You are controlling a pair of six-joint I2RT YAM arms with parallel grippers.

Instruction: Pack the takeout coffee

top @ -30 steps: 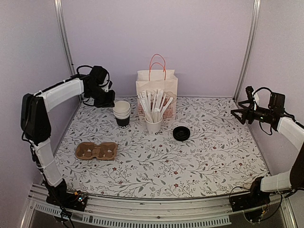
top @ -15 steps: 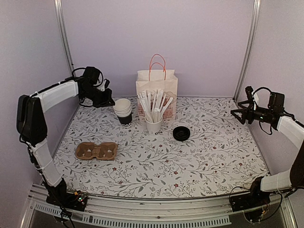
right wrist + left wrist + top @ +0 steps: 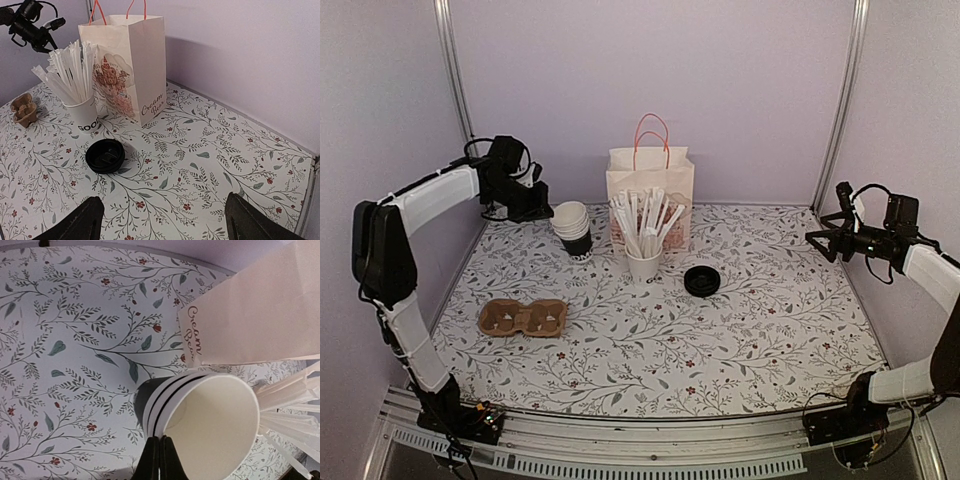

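Observation:
A stack of dark paper cups (image 3: 574,232) with white rims leans at the back left, beside the paper bag (image 3: 650,190). My left gripper (image 3: 548,208) is shut on the rim of the stack's top cup (image 3: 210,425); in the left wrist view its gripper (image 3: 160,454) pinches the wall thinly. A round black lid (image 3: 702,280) lies alone on the floral table, also in the right wrist view (image 3: 105,155). No lidded takeout coffee is in view. My right gripper (image 3: 820,240) hovers open at the far right, well above the table, nothing between its fingers (image 3: 85,220).
A white cup of wrapped sticks (image 3: 644,262) stands in front of the bag (image 3: 130,65). A brown cardboard cup carrier (image 3: 523,317) lies at the front left. Metal frame posts and lilac walls close in the back and sides.
The left arm has drawn back and leftward, and the cup stack has tipped and shifted left with it. The right arm has stayed still.

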